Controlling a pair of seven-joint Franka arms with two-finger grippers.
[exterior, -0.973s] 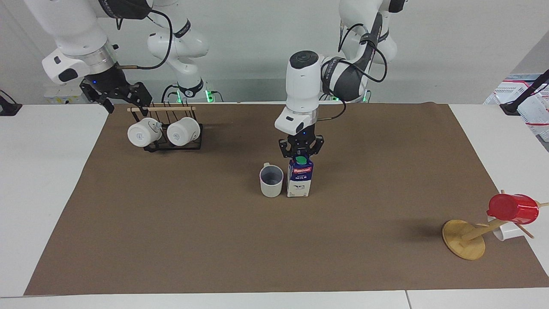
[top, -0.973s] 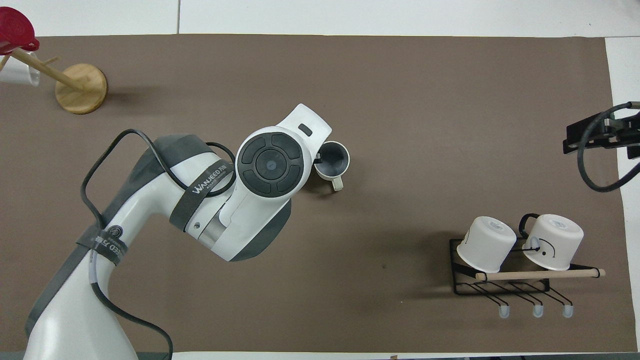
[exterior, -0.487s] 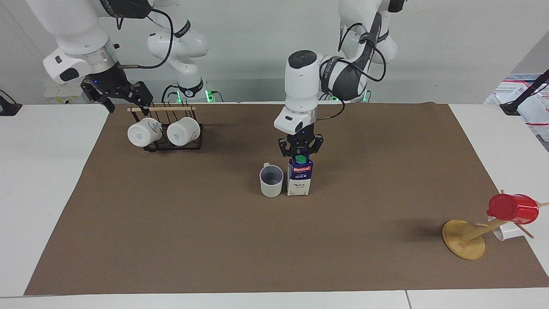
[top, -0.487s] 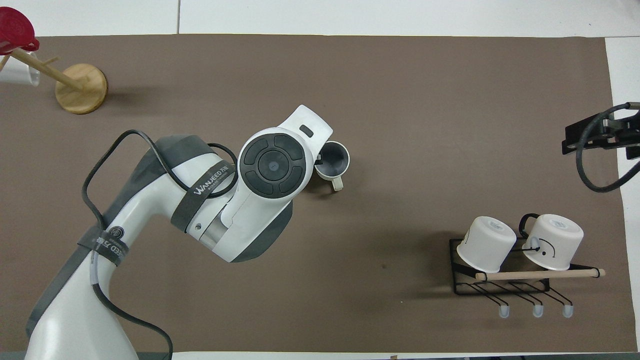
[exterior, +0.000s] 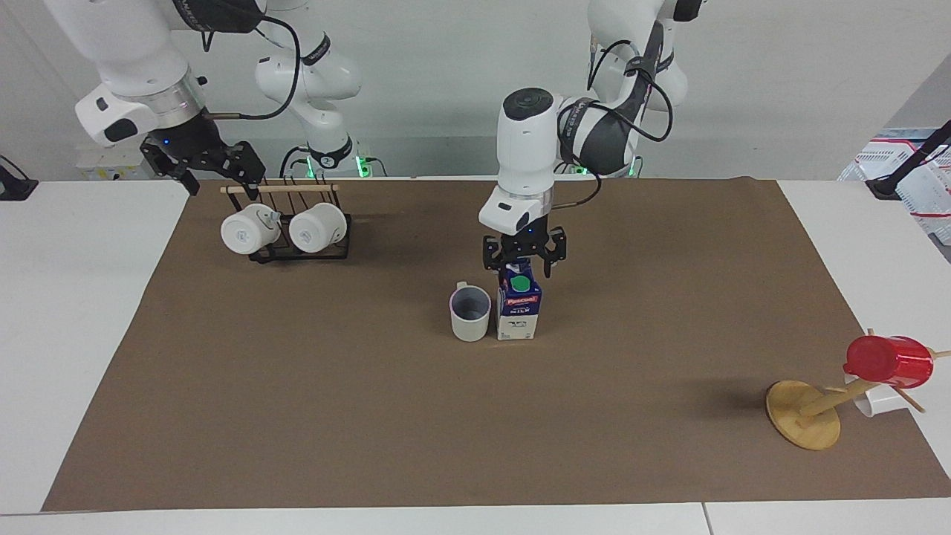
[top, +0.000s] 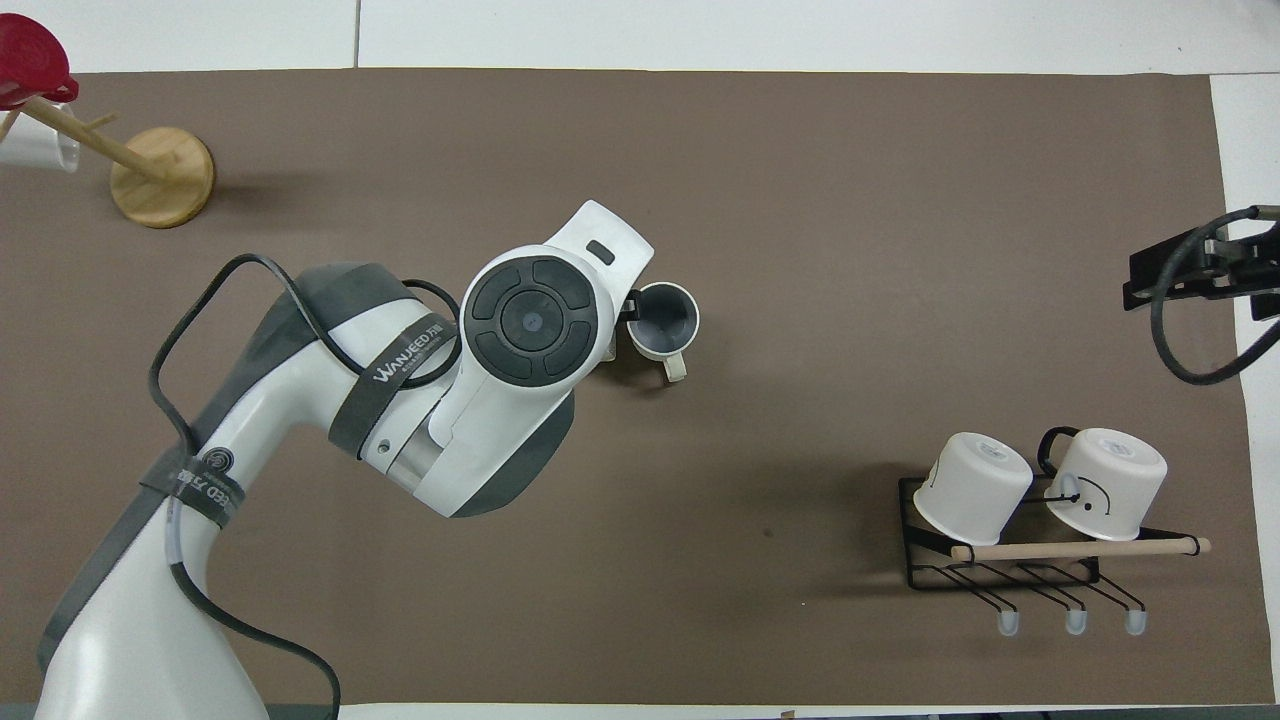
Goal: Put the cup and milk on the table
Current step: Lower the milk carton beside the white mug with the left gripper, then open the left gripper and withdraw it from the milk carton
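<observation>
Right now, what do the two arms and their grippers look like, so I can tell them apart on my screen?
Both arms are glossy white with rounded joints. The left arm wears dark grey sleeves, a lettered strap, a dark round end cap and looping black cables. The right arm has a silver wrist ring and a black cable. The left gripper and the right gripper are black linkage frames with small blue lights.

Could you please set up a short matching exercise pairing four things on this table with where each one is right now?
Things:
1. milk
2. cup
3. red cup
4. white mugs

Places:
A. on the black rack
B. under the open left claw
C. on the wooden stand
D. upright beside the milk

Pairs: 1-B, 2-D, 3-C, 4-A
</observation>
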